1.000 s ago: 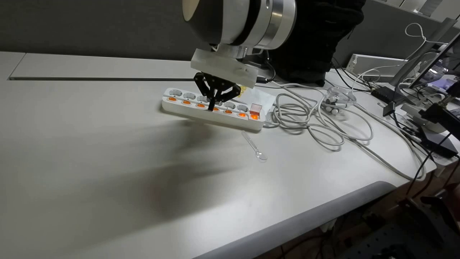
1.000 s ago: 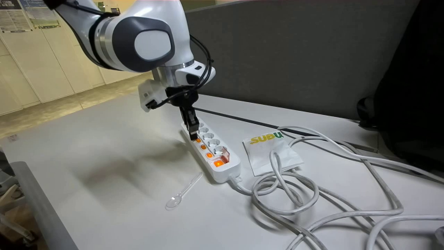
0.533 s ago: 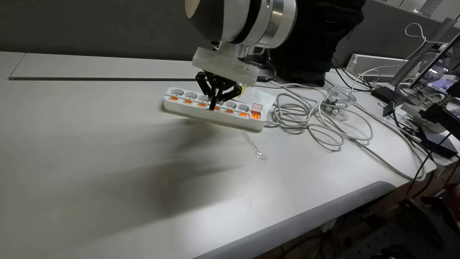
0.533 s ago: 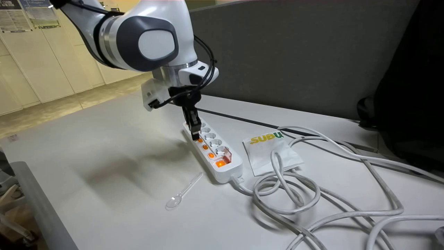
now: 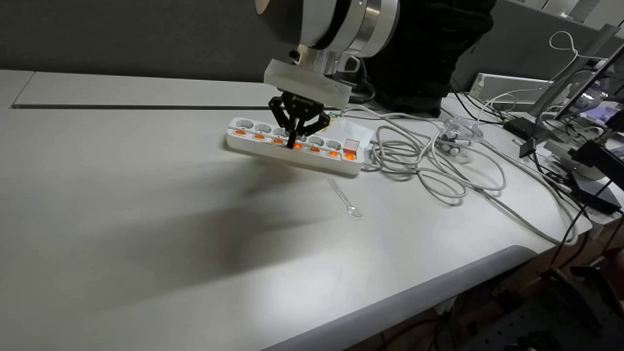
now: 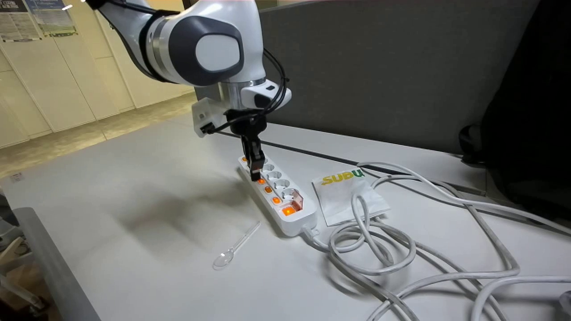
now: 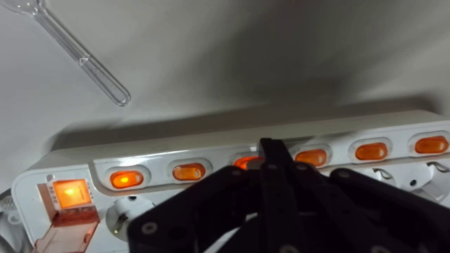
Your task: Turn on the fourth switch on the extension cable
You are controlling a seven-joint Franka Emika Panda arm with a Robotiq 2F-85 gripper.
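Note:
The extension cable (image 5: 292,155) is a long white power strip lying on the table, with a row of orange switches beside its sockets. It also shows in an exterior view (image 6: 290,225) and in the wrist view (image 7: 197,144). My gripper (image 5: 291,145) is shut and empty, pointing down at the strip; it also shows in an exterior view (image 6: 255,177) and the wrist view (image 7: 274,142). Its fingertips are at the right side of the fourth switch (image 7: 246,162), covering part of it. That switch glows red. The small switch near the cord end (image 7: 126,179) and the square switch (image 7: 72,193) are lit. The other switches look duller.
A transparent spoon (image 5: 346,200) lies in front of the strip. Loose grey-white cables (image 5: 404,151) and a paper packet (image 6: 348,196) lie near its cord end. A reddish clear cover (image 7: 68,233) stands open by the square switch. A dark partition (image 6: 379,80) stands behind the table.
In the first-listed exterior frames the strip and gripper have shifted a little right together, staying close. The fourth switch, dull before, now glows red.

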